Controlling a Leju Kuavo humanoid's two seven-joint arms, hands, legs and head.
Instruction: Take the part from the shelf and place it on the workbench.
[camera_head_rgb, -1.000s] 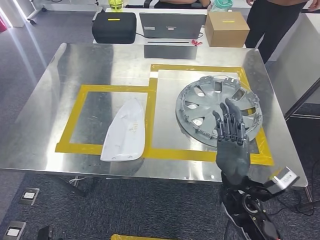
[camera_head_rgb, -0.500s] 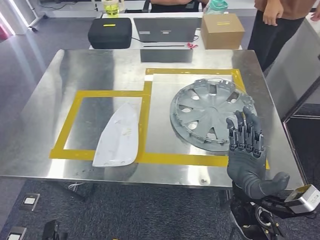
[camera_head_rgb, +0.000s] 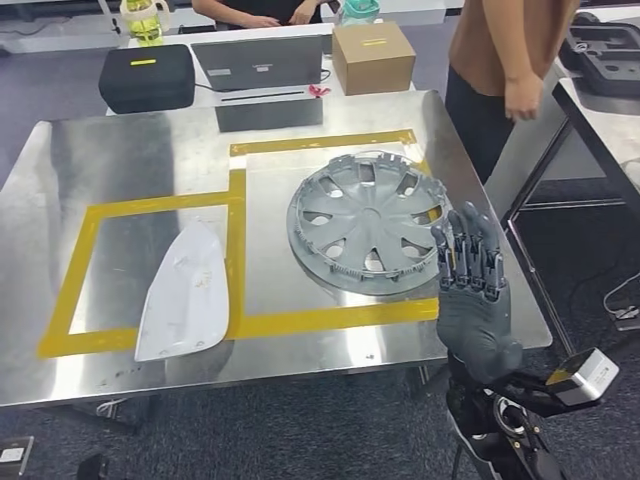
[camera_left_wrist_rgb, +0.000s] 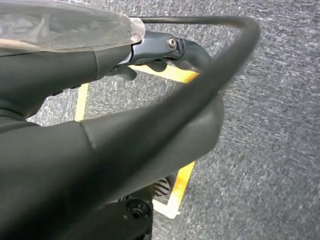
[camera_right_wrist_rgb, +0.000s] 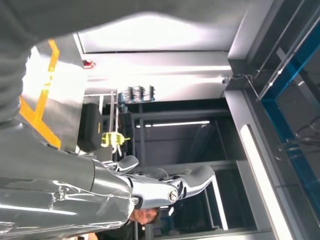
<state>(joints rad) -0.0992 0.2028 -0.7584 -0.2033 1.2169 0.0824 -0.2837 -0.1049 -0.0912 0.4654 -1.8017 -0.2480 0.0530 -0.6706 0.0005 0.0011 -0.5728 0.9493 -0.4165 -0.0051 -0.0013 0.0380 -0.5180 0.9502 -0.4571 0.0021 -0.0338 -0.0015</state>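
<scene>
On the steel workbench lie two parts. A grey wheel cover rests in the right yellow-taped box, and a white curved shell in the left one. My right hand is raised over the bench's near right corner, just right of the wheel cover, fingers straight up and holding nothing. The right wrist view shows those fingers stretched out in free air. In the left wrist view a dark finger part hangs over the carpet, and I cannot make out how that hand is set.
Behind the bench stand a black case, a laptop and a cardboard box. A person stands at the far right corner. Another table stands to the right, with a narrow aisle between.
The camera has swung right, so the whole bench sits further left in the picture. My right hand stays raised and empty beside the wheel cover. The person has stepped closer to the bench corner.
</scene>
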